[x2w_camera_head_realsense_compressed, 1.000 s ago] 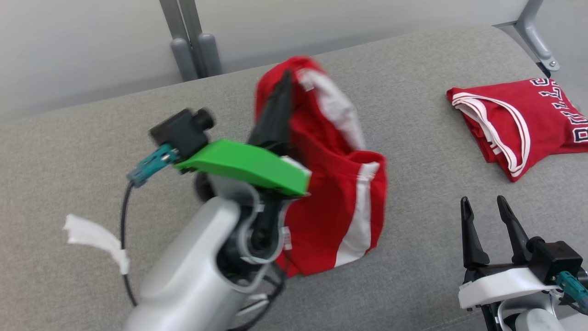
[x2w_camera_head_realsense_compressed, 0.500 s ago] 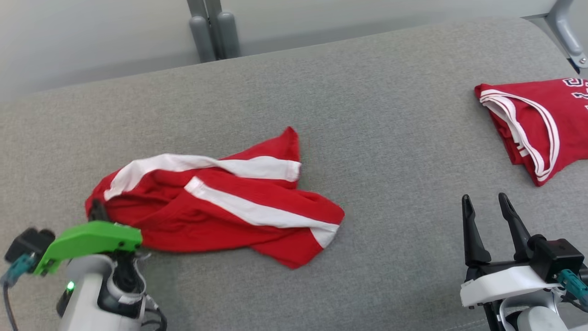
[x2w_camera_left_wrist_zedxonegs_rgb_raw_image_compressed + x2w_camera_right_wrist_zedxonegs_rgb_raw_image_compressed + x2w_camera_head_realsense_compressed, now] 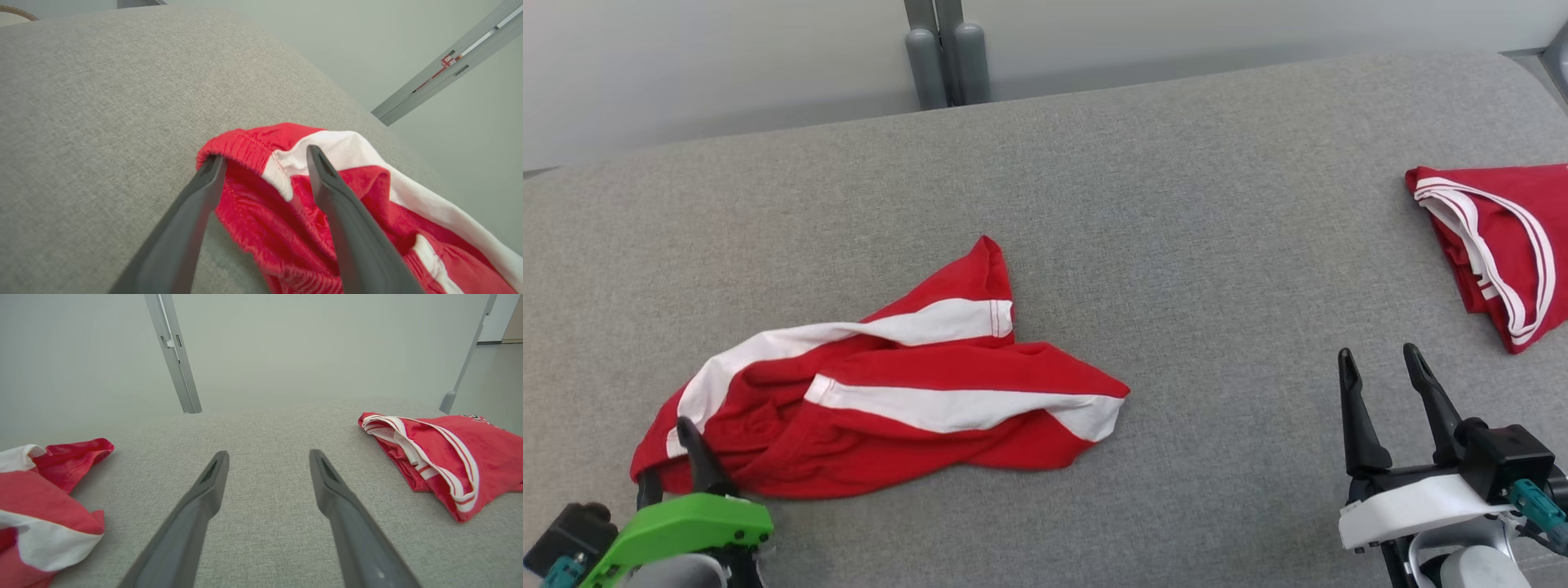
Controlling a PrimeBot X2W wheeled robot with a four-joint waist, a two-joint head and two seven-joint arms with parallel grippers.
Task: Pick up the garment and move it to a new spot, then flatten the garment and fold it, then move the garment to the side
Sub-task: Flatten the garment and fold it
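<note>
The garment (image 3: 915,384) is a pair of red shorts with white side stripes, lying crumpled on the grey padded surface (image 3: 1176,245) left of centre. My left gripper (image 3: 666,457) sits at its left end, low in the head view. In the left wrist view my left gripper (image 3: 265,155) stands open, its fingers apart on either side of the garment's (image 3: 261,212) waistband edge, not pinching it. My right gripper (image 3: 1379,355) is open and empty at the lower right, well clear of the garment (image 3: 36,486); the right gripper (image 3: 268,454) hovers over bare surface.
A second red garment with white trim (image 3: 1494,245) lies folded at the right edge, also in the right wrist view (image 3: 449,449). Grey metal posts (image 3: 946,53) stand behind the surface's far edge. Bare surface spreads between the two garments.
A second ago my left gripper held the garment aloft; it has lowered it leftward onto the surface and opened its jaws. The head camera has shifted. The right gripper has stayed put.
</note>
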